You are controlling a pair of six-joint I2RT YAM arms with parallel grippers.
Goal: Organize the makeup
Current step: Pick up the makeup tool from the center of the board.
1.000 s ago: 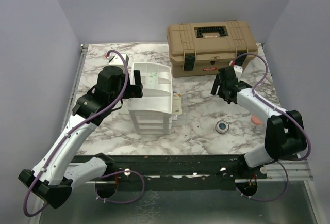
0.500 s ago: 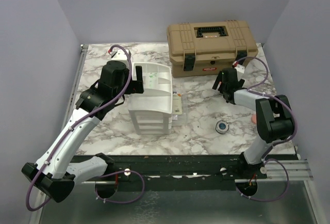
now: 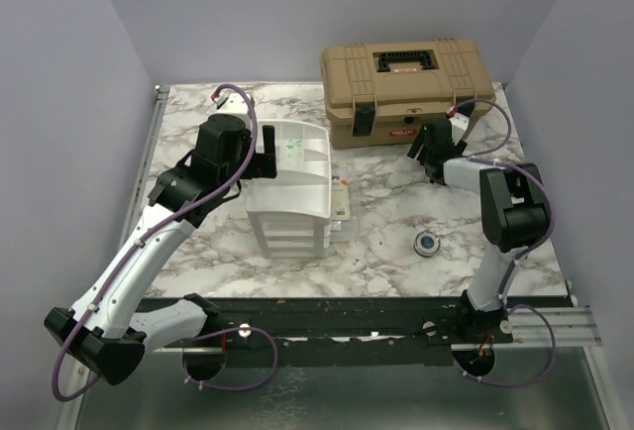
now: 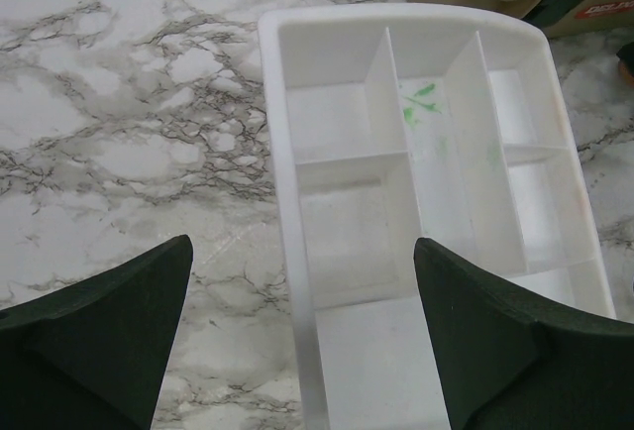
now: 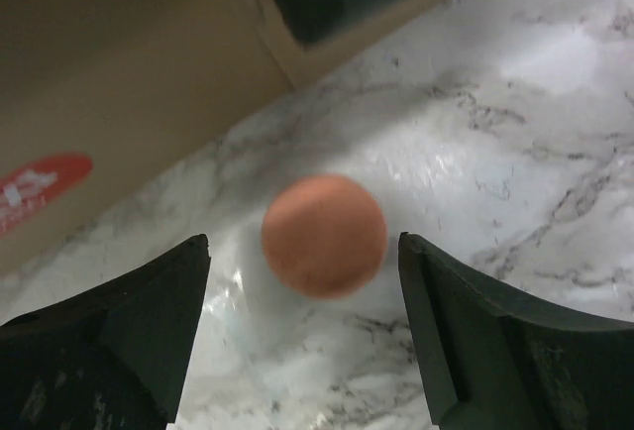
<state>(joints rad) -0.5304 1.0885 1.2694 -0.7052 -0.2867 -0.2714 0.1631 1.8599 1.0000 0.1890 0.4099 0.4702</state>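
A salmon round disc (image 5: 324, 235) lies on the marble just in front of the tan toolbox. My right gripper (image 5: 304, 242) hovers over it, open, a finger on each side and neither touching. From above, that gripper (image 3: 424, 148) hides the disc. A round blue-centred compact (image 3: 427, 243) lies alone on the table's front right. A clear palette (image 3: 340, 202) rests against the right side of the white drawer unit (image 3: 289, 192). My left gripper (image 3: 263, 158) is open and empty above the left rim of the unit's top tray (image 4: 436, 153), whose compartments hold nothing.
The tan toolbox (image 3: 406, 88) stands shut at the back right, its wall (image 5: 119, 63) close behind the disc. Green smudges mark one tray compartment's floor. My right arm's forearm (image 3: 500, 202) lies over the right side of the table.
My right gripper has swung back to the toolbox's front, and its forearm now covers the spot where a salmon disc showed earlier. The left gripper has shifted slightly farther back.
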